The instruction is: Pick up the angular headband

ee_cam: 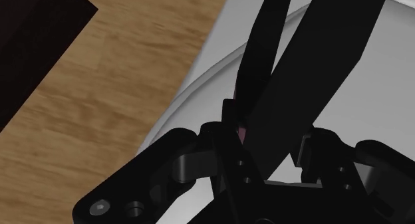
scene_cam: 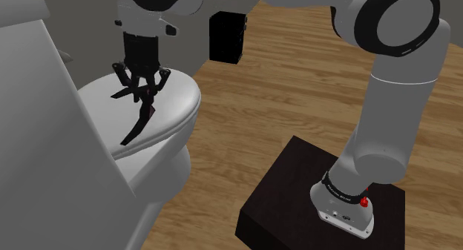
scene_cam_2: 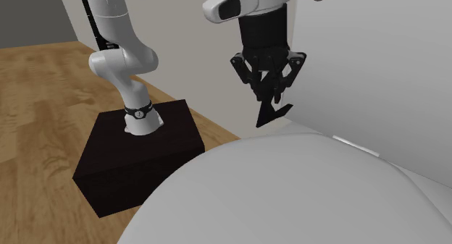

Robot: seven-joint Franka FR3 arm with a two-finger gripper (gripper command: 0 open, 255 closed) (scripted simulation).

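Shoulder view | headband (scene_cam: 138,125) clasped in pincer (scene_cam: 144,94) | dangling below, over toilet lid (scene_cam: 180,100)

In the wrist view the black headband (ee_cam: 339,50) runs off past the picture's edge and hides the tips of my gripper (ee_cam: 263,146), black on black. The shoulder view's top edge crops my arm (scene_cam: 393,130); the toilet (scene_cam: 178,100) runs off its left and bottom edges.

Gripper (scene_cam_2: 269,89): fingers clamped on the black headband (scene_cam_2: 271,112), which hangs down from them.
Below it: rounded grey lid (scene_cam_2: 290,195).
Stand (scene_cam_2: 137,159): dark box on the wooden floor (scene_cam_2: 36,98).
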